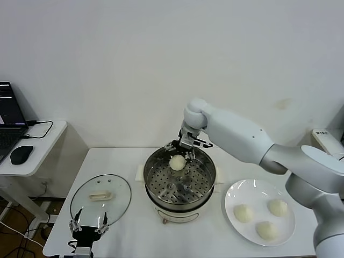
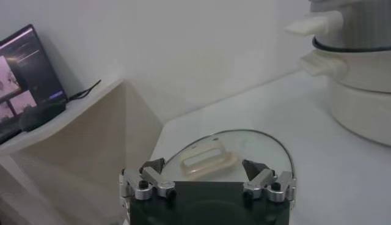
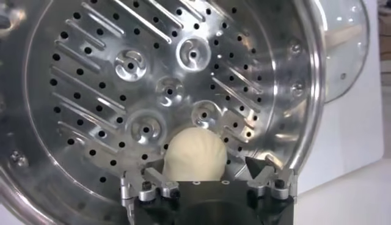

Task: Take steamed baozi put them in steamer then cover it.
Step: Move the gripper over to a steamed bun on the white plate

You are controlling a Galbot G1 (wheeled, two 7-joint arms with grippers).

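Hanging over the far rim of the steamer point(image 1: 180, 183), the right gripper point(image 1: 184, 149) has its fingers spread wide on either side of one baozi point(image 1: 177, 162), which rests on the perforated tray point(image 3: 153, 79) near the far wall; the right wrist view shows the bun between the open fingertips rather than pinched by them, so it appears to be let go. That makes one bun in the pot. Three more baozi point(image 1: 267, 215) sit apart from one another on the white plate point(image 1: 252, 191) to the robot's right of the steamer, so most of the loading is left. The glass lid point(image 1: 100, 196) lies flat on the table point(image 1: 134, 236), off to the left, with the left gripper point(image 1: 88, 226) parked just beside its near edge, fingers wide and empty. Covering the pot is not yet done and likely falls to that arm.
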